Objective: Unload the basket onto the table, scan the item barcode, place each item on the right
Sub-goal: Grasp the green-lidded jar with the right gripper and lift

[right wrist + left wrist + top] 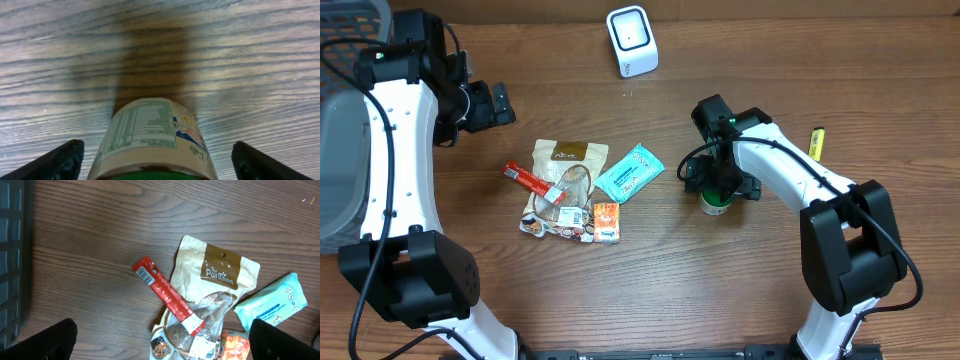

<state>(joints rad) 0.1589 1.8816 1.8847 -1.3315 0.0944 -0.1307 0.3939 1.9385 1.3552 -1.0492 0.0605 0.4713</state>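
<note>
Left gripper (498,104) is wide open and empty, near the pile: one stick (532,183), one pouch (570,160), one wipes pack (630,172), one orange packet (607,222). One scanner (632,40) up top. My right gripper (157,165) is spread wide around the one bottle (152,130), which stands right of the pile, not touching it. The bottle looks rigid and probably slick, so I'd pinch it mid-label.

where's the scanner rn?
Overhead view: the white scanner stands near the far side of the table, roughly central left to right, beyond the pile of snack packets and apart from the bottle.
</note>
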